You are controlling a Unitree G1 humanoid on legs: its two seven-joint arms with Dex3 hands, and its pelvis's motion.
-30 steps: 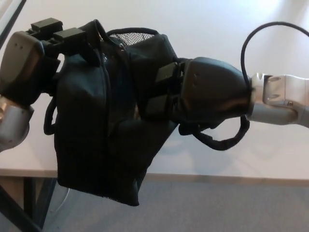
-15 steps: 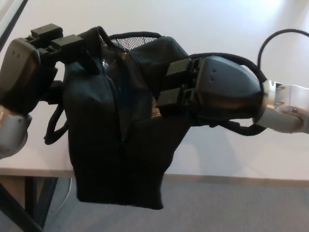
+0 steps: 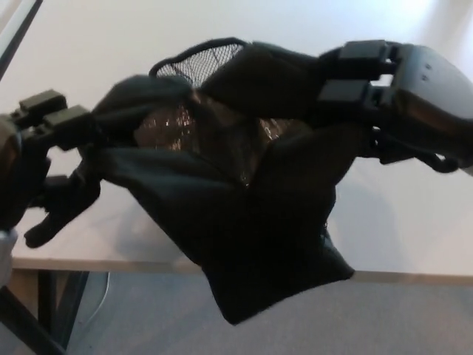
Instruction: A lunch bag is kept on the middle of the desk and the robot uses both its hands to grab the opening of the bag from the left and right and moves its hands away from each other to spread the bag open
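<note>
The black lunch bag [image 3: 251, 237] hangs in the air over the desk's front edge, stretched wide between my two hands. Its mouth gapes, showing a shiny brownish lining [image 3: 214, 133] and a mesh pocket [image 3: 203, 59] at the back. My left hand [image 3: 37, 163] at the far left is shut on the left rim of the opening. My right hand [image 3: 403, 89] at the upper right is shut on the right rim. The bag's lower corner droops below the table edge.
The white desk [image 3: 399, 222] lies under the bag, its front edge running across the lower part of the picture. Grey floor [image 3: 384, 318] shows below it. A dark table leg [image 3: 44, 310] stands at the lower left.
My hands have moved apart, the left leftward and the right up and to the right. The bag's opening has spread wide, exposing the lining, and the bag body has swung rightward.
</note>
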